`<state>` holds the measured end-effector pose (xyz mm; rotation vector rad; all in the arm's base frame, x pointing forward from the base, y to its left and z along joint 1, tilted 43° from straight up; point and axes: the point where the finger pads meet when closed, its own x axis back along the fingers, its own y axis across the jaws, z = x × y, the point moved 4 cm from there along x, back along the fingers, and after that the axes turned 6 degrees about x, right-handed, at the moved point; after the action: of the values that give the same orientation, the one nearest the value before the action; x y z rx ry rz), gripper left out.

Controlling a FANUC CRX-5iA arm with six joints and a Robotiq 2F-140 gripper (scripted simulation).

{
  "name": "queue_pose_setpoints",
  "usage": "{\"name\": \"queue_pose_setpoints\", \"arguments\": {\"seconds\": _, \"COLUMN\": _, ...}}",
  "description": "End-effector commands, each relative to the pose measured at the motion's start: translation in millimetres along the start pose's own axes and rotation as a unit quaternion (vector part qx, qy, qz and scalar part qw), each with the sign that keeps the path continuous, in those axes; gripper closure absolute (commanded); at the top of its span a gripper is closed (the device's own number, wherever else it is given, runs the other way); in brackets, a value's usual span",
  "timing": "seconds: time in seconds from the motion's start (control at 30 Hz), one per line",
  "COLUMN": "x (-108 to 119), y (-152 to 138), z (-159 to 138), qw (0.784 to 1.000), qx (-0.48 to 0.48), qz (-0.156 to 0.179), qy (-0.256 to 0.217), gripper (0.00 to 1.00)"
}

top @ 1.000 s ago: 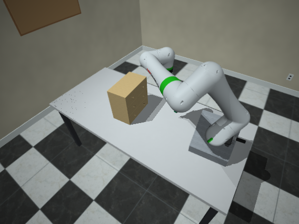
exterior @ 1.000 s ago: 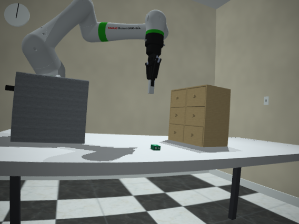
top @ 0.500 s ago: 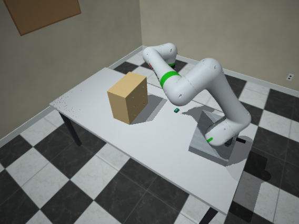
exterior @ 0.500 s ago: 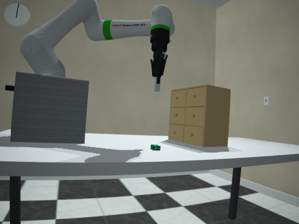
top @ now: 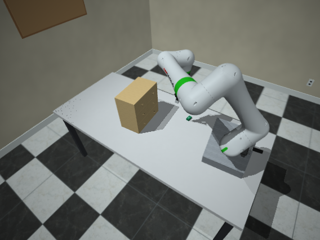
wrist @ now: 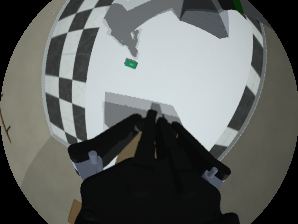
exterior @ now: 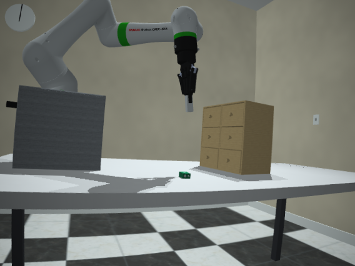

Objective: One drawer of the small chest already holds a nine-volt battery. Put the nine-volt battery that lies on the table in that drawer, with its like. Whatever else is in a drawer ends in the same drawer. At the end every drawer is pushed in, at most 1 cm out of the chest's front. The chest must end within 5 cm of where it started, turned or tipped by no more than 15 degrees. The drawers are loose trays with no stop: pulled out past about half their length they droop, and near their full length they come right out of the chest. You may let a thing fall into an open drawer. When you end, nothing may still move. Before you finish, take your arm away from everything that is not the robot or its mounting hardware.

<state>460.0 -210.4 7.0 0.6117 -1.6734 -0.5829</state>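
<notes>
One small green nine-volt battery (exterior: 185, 175) lies on the white table (exterior: 219, 187), a little below the centre of the exterior view and just in front of the lower left corner of the wooden chest (exterior: 256, 137). The gripper (exterior: 189, 106) hangs high above the table in the upper middle of this view and points straight down, with its fingers pressed together and nothing between them. The battery is well below the gripper and almost directly under it, only slightly to the left in the frame. In the wrist view the battery (wrist: 131, 63) appears as a small green spot in the upper left part of the round picture, well apart from the closed fingers that rise from the bottom centre. In the top view the battery (top: 189, 118) sits near the middle of the frame, to the right of the chest (top: 136, 105) and just below the white forearm (top: 180, 81), which hides most of the gripper here. All six drawers (exterior: 231, 114) look pushed in, though from this distance I cannot be fully sure of it. The arm stands on a grey block (exterior: 59, 131) at the left of the exterior view.
</notes>
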Motion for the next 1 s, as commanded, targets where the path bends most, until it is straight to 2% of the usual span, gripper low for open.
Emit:
{"name": "queue_pose_setpoints", "arguments": {"seconds": 0.0, "x": -11.5, "y": -0.7, "z": -4.4, "qw": 0.999, "qx": 0.000, "qz": 0.005, "qy": -0.050, "gripper": 1.00}}
{"name": "queue_pose_setpoints", "arguments": {"seconds": 0.07, "x": -11.5, "y": -0.7, "z": -4.4, "qw": 0.999, "qx": 0.000, "qz": 0.005, "qy": -0.050, "gripper": 1.00}}
{"name": "queue_pose_setpoints", "arguments": {"seconds": 0.27, "x": -36.4, "y": -1.7, "z": -13.9, "qw": 0.988, "qx": 0.000, "qz": 0.017, "qy": -0.156, "gripper": 1.00}}
{"name": "queue_pose_setpoints", "arguments": {"seconds": 0.57, "x": -71.4, "y": -3.1, "z": -27.0, "qw": 0.956, "qx": 0.000, "qz": 0.031, "qy": -0.291, "gripper": 1.00}}
{"name": "queue_pose_setpoints", "arguments": {"seconds": 0.63, "x": -71.4, "y": -3.1, "z": -27.0, "qw": 0.956, "qx": 0.000, "qz": 0.031, "qy": -0.291, "gripper": 1.00}}
{"name": "queue_pose_setpoints", "arguments": {"seconds": 0.97, "x": -98.2, "y": -4.1, "z": -37.5, "qw": 0.922, "qx": 0.000, "qz": 0.040, "qy": -0.385, "gripper": 1.00}}
